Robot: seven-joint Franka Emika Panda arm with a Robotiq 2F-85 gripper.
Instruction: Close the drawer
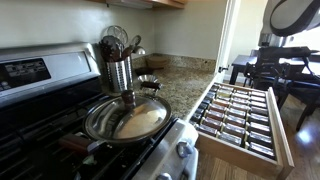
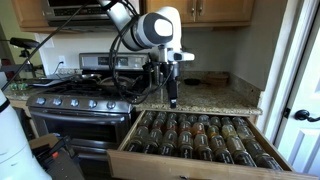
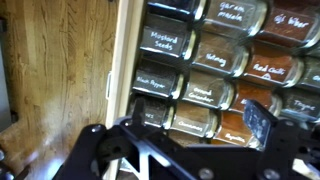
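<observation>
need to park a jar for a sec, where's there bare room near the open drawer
Free: the granite counter just behind the drawer, beside the tool. Crowded: the drawer is packed with spice jars, and a pan sits on the stove.

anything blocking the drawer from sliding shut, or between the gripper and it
Nothing visible. The gripper hangs just above the open drawer, and the spice jars lie in rows inside it.
</observation>
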